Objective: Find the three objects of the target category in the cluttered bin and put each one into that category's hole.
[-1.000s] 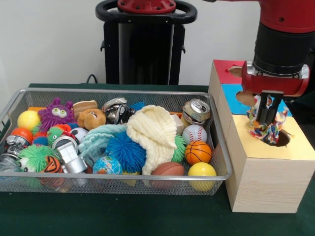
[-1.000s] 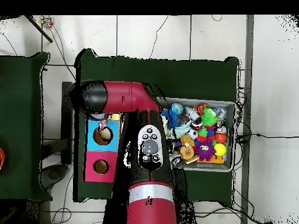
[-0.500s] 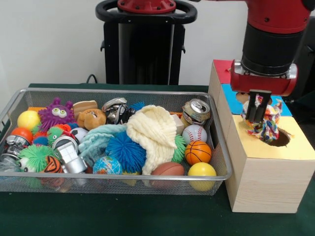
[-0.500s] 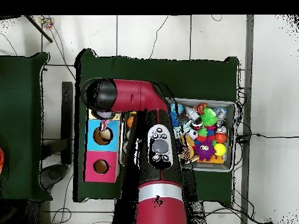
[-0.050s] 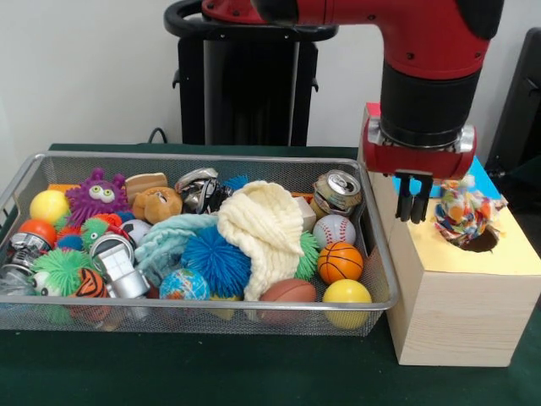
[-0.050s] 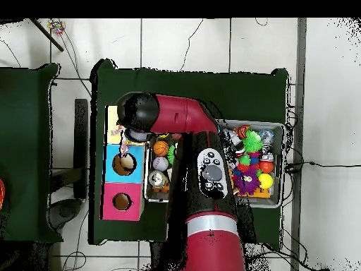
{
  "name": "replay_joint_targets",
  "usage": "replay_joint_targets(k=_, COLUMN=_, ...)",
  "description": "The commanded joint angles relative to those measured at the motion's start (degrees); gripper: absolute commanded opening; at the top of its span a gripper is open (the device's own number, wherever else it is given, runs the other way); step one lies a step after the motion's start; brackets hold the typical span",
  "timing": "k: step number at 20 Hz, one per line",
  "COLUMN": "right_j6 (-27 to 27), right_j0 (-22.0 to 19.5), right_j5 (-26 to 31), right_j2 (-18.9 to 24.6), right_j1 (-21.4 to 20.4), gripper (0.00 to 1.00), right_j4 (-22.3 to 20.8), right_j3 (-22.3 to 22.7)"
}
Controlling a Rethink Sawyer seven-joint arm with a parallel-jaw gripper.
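At frame left the bin [image 5: 25, 182] holds balls, a can [image 5: 336, 193] and a cream cloth [image 5: 265, 227]; right of it the gripper [image 5: 413, 201] hangs empty, fingers near together; further right the rope toy [image 5: 461, 213] sits half in the yellow hole [image 5: 483, 243], unobstructed.

robot lab, pedestal arm [image 5: 427, 59], floor cables [image 6: 321, 166]
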Motion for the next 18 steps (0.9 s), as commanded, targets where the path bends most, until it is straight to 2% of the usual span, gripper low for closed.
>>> replay_joint_targets(k=1, right_j6=1.88, right_j0=0.01, right_j5=1.72, right_j2=5.53, right_j1=1.39, gripper=0.0, right_j4=1.17, right_j3=5.68)
replay_joint_targets(k=3, right_j6=2.67, right_j0=0.57, right_j5=2.47, right_j2=4.79, right_j1=0.23, gripper=0.0, right_j4=0.96, right_j3=5.15)
replay_joint_targets(k=13, right_j6=1.49, right_j0=1.16, right_j5=15.89, right_j2=-0.48, right_j1=-6.88, gripper=0.0, right_j4=-2.65, right_j3=0.99)
replay_joint_targets(k=18, right_j6=0.93, right_j0=0.84, right_j5=19.14, right_j2=-1.37, right_j1=-9.84, gripper=0.0, right_j4=-3.82, right_j3=1.73)
